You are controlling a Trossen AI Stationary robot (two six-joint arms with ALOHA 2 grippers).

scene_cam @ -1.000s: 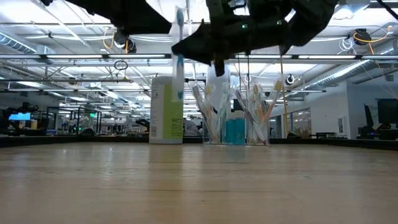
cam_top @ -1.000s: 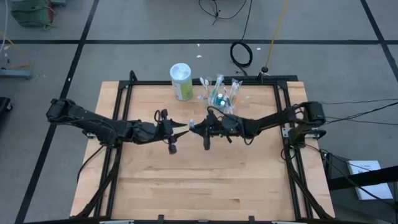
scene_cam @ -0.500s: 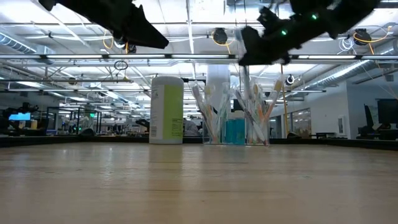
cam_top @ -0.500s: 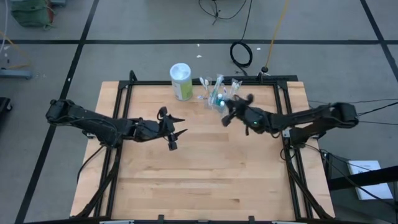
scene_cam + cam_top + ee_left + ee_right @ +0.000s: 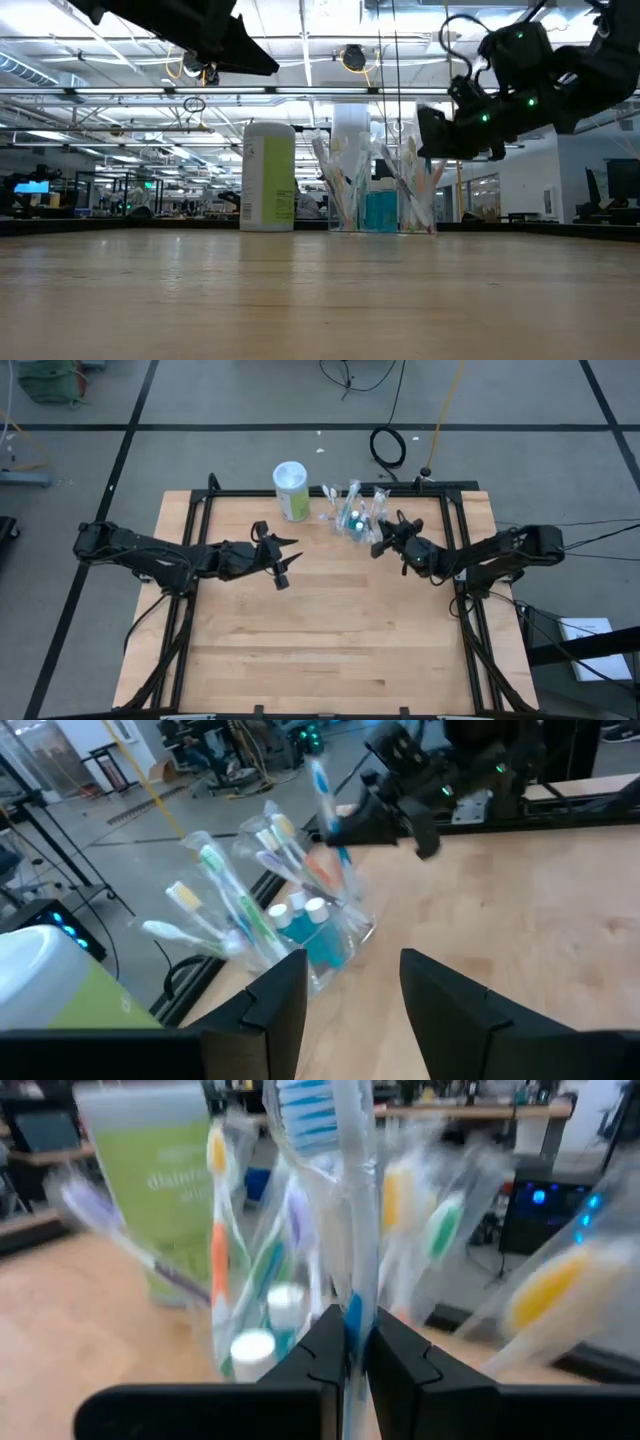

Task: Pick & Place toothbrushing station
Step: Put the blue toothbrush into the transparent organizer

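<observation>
A clear plastic cup (image 5: 352, 517) stands near the table's far edge, holding several toothbrushes and small blue tubes; it also shows in the low view (image 5: 380, 205) and in the left wrist view (image 5: 300, 935). My right gripper (image 5: 378, 541) hovers just to the right of the cup, shut on a white and blue toothbrush (image 5: 345, 1180). My left gripper (image 5: 285, 562) hangs open over the table's middle left, with nothing between its fingers (image 5: 270, 1010). My right gripper pinches the toothbrush's handle (image 5: 352, 1295) between its two fingers, below the bristle head (image 5: 320, 775). The fingers reach in level from the table's right side and lie across the brush. The brush stands nearly upright, head up, clear of the table.
A white and green canister (image 5: 291, 490) stands left of the cup by the far edge. A black frame (image 5: 330, 493) rims the wooden table. The near half of the table (image 5: 330, 650) is bare wood.
My right gripper has drawn away from my left gripper at the table's middle and carried the toothbrush toward the far right, over to the cup, turning level and sinking a little. My left gripper no longer touches the brush and has swung slightly toward the far edge.
</observation>
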